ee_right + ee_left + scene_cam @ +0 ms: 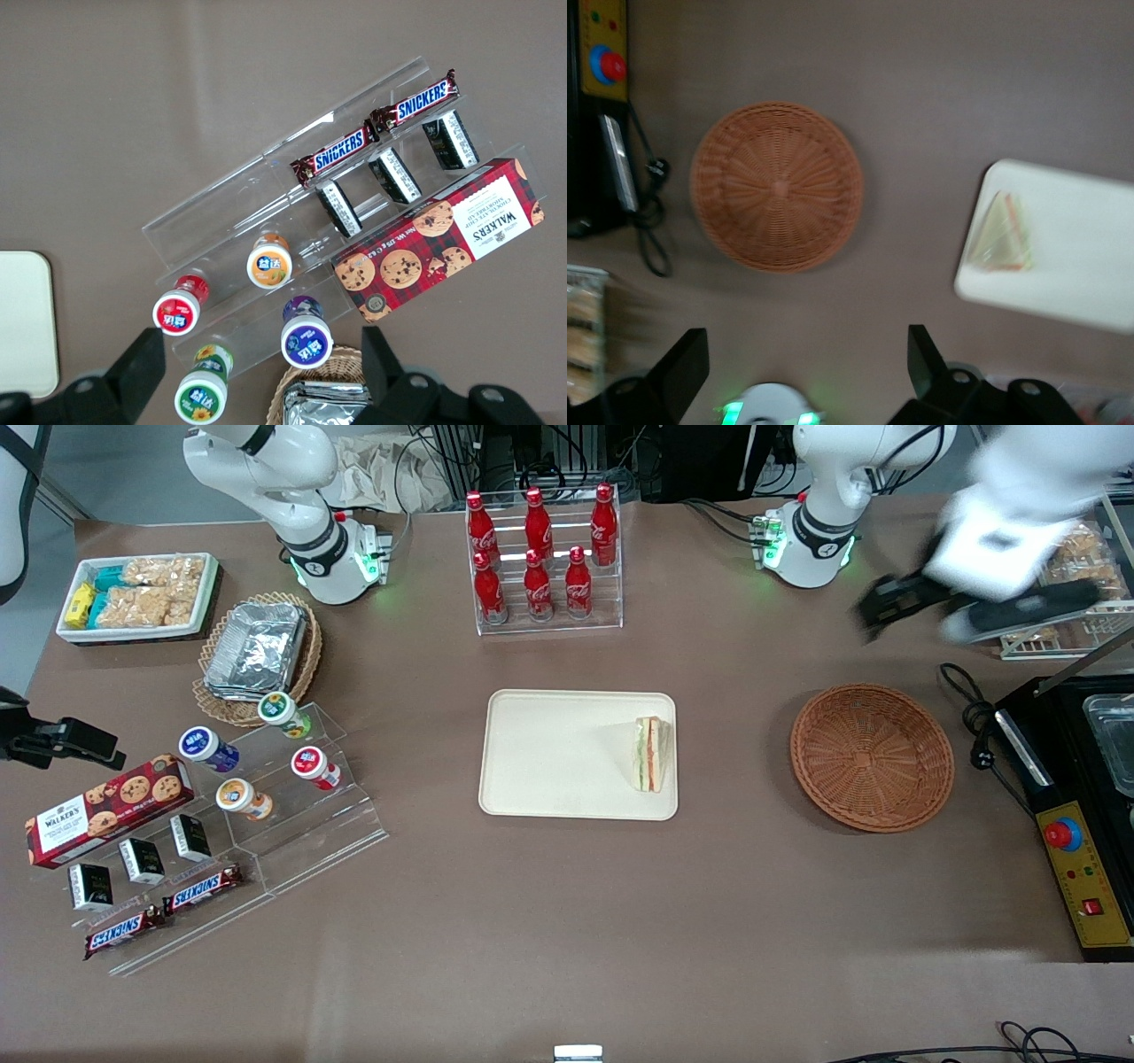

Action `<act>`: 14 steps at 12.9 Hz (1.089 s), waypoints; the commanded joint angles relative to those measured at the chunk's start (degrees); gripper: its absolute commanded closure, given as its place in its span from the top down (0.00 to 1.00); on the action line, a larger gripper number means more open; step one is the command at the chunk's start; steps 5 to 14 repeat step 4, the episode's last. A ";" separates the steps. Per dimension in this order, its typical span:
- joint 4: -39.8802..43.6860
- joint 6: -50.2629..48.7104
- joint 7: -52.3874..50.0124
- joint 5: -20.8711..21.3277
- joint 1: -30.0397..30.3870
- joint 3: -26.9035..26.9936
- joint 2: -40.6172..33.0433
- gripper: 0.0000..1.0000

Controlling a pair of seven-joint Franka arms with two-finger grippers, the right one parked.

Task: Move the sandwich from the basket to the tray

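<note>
The sandwich (649,755) (998,235), a white-bread wedge with orange and green layers, lies on the cream tray (549,753) (1081,257), at the tray's edge nearest the basket. Nothing lies in the round reddish-brown wicker basket (872,756) (777,186), which sits beside the tray toward the working arm's end. My gripper (948,611) (802,359) hangs high over the table, farther from the front camera than the basket and close to its own arm's base. It is open, its black fingers (921,359) wide apart with nothing between them.
A black device (1076,815) with a red button and a cable (970,717) stands beside the basket at the working arm's end. A rack of red cola bottles (542,558) stands farther back than the tray. Snack stands (239,815) lie toward the parked arm's end.
</note>
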 commanded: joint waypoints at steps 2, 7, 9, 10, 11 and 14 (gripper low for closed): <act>0.83 -0.33 19.35 -0.26 -0.76 5.19 1.48 1.00; 0.41 1.60 18.76 -0.08 -0.50 5.20 2.11 1.00; 0.41 1.60 18.76 -0.08 -0.50 5.20 2.11 1.00; 0.41 1.60 18.76 -0.08 -0.50 5.20 2.11 1.00; 0.41 1.60 18.76 -0.08 -0.50 5.20 2.11 1.00; 0.41 1.60 18.76 -0.08 -0.50 5.20 2.11 1.00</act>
